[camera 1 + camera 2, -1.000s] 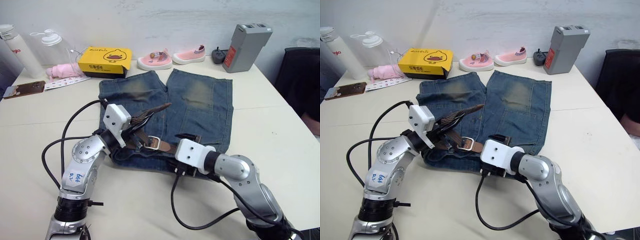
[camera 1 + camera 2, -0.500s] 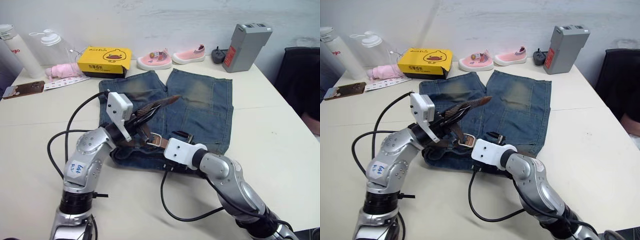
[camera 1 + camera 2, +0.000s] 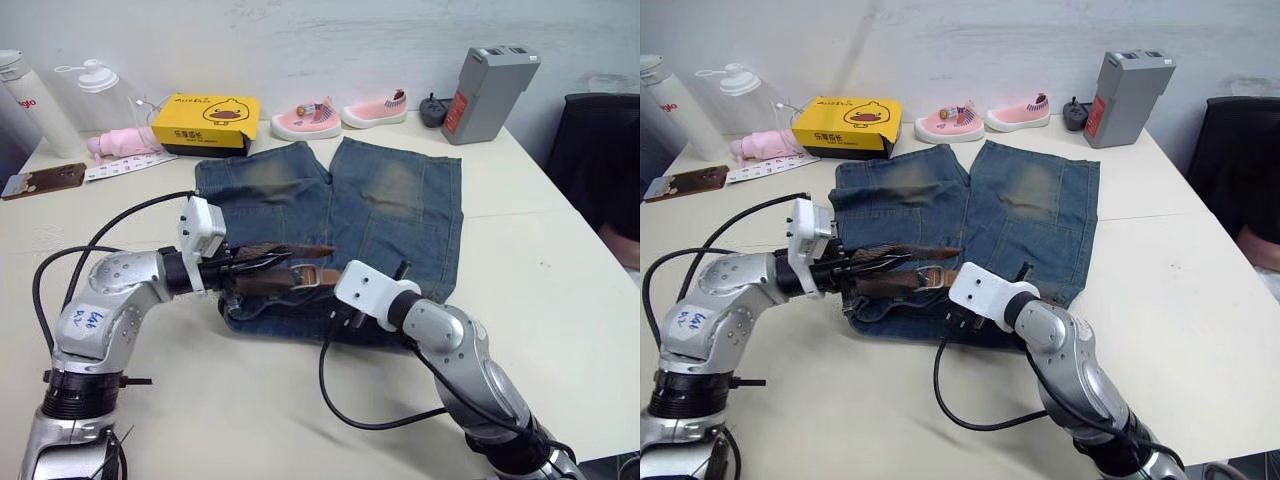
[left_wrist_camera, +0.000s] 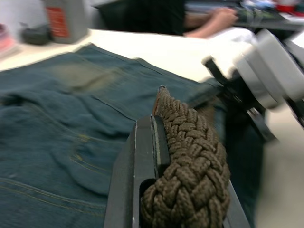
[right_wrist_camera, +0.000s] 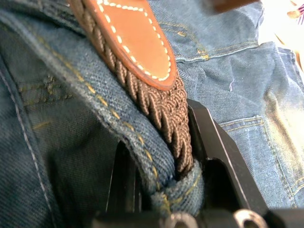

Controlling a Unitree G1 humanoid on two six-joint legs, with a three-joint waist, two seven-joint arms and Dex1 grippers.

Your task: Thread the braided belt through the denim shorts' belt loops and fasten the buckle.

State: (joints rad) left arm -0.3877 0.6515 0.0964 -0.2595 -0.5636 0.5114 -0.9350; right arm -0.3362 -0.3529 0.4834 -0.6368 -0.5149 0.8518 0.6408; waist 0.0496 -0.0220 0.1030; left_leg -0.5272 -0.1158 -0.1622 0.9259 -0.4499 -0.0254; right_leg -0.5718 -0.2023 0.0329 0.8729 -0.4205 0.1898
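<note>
Left hand (image 3: 232, 268) turned, clamped on braided belt (image 3: 275, 262) tip lying left-right, buckle (image 3: 307, 277) just right; right hand (image 5: 190, 156) pinches waistband and belt.

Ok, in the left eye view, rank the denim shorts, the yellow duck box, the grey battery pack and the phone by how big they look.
1. denim shorts
2. grey battery pack and yellow duck box: about alike, so not ranked
3. phone

Both arms were rounded silver metal with black joints and black looping cables. White boxy wrist housings led to the left gripper (image 3: 262, 262) and right gripper (image 3: 397, 272), each with black fingers. A white handwritten label marked the left forearm.
</note>
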